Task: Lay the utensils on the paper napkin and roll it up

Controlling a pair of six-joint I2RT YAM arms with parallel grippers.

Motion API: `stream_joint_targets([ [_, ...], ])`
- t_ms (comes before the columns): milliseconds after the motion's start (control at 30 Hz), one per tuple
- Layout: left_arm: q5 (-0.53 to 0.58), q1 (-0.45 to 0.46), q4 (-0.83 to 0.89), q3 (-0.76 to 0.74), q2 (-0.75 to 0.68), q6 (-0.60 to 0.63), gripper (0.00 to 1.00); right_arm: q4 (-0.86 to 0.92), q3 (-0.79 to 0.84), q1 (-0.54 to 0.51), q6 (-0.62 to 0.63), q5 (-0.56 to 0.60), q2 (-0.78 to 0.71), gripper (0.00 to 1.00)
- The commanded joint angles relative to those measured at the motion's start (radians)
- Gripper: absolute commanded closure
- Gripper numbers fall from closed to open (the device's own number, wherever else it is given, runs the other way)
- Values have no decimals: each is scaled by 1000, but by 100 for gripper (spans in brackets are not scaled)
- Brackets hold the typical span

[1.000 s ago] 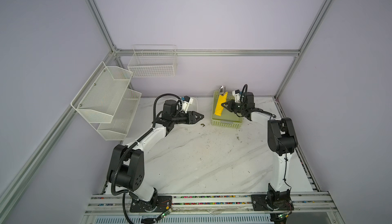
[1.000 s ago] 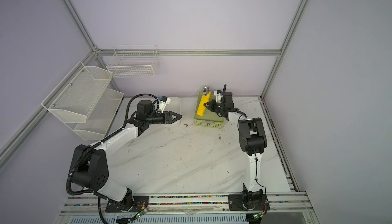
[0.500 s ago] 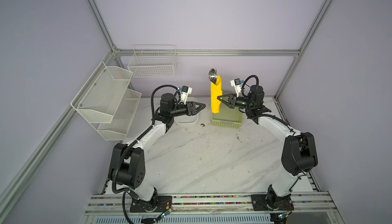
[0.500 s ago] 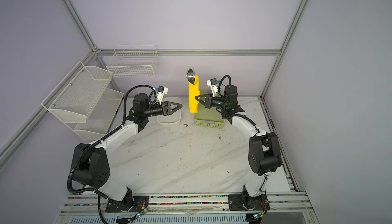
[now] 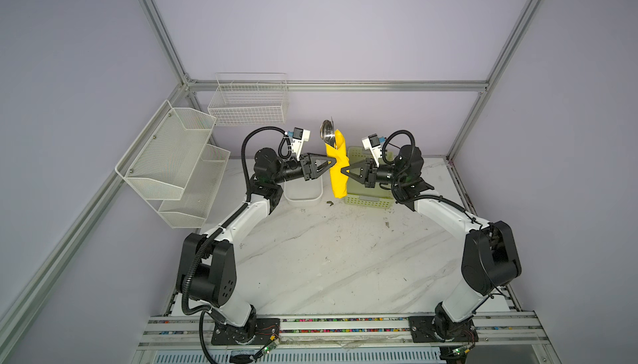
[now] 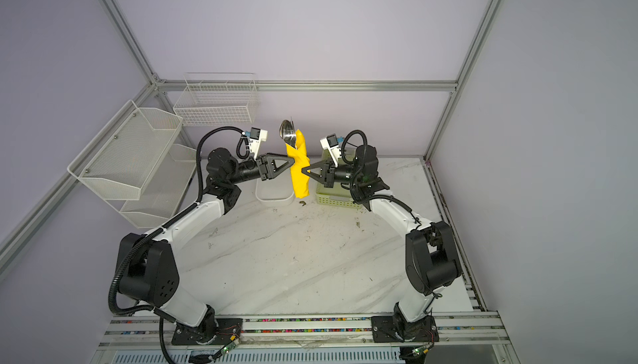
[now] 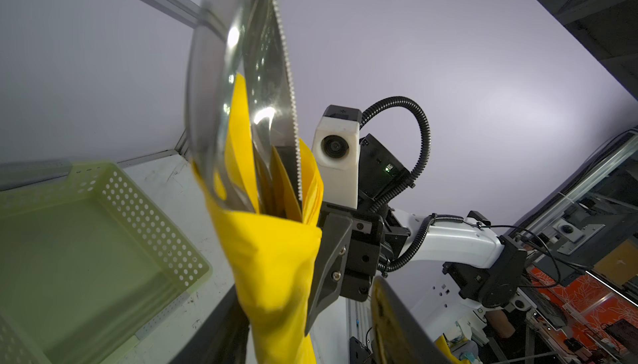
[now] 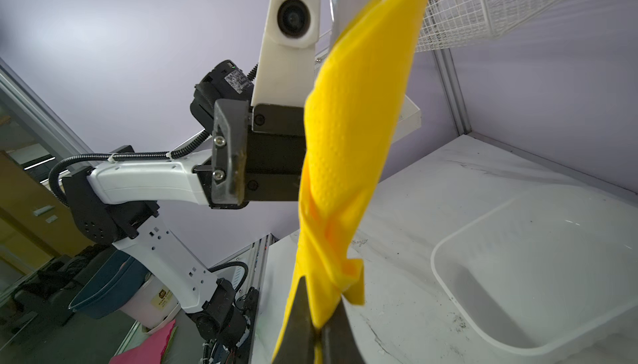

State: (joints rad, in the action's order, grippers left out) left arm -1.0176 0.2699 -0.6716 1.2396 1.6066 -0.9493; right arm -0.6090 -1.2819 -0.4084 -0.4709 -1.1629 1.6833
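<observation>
The paper napkin (image 5: 336, 172) (image 6: 298, 172) is a yellow roll held upright in the air over the back of the table. The utensils (image 5: 327, 132) (image 6: 287, 131) stick out of its top as a silver spoon bowl and a serrated knife blade (image 7: 276, 79); their handles are hidden inside. My right gripper (image 5: 342, 171) (image 8: 319, 324) is shut on the roll's middle from the right. My left gripper (image 5: 334, 162) (image 7: 303, 327) is open. Its fingers (image 7: 397, 321) straddle the napkin (image 7: 272, 258) from the left, with a gap on one side.
A pale green perforated basket (image 5: 369, 200) (image 7: 103, 186) sits on the table behind the roll. A white tub (image 5: 303, 200) (image 8: 438, 258) stands to its left. Wire racks (image 5: 169, 158) (image 5: 248, 103) hang on the left and back walls.
My right gripper has lifted the rolled napkin with the utensils up out of the green basket. My left gripper has risen, and its fingers now straddle the roll.
</observation>
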Motion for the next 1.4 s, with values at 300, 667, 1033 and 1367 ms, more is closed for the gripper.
stream_joint_targets([
  [300,-18,18,-248,-55,10,-141,54,-333,-6,-41,-149,14,15,100],
  [667,-23,22,-254,-68,-4,-129,85,-240,-26,-49,-117,38,13,100],
  [1033,20,-23,-92,-67,-82,17,100,222,51,-44,119,236,-138,53],
  [1367,57,-30,162,-43,-141,213,100,502,72,-52,178,495,-299,61],
])
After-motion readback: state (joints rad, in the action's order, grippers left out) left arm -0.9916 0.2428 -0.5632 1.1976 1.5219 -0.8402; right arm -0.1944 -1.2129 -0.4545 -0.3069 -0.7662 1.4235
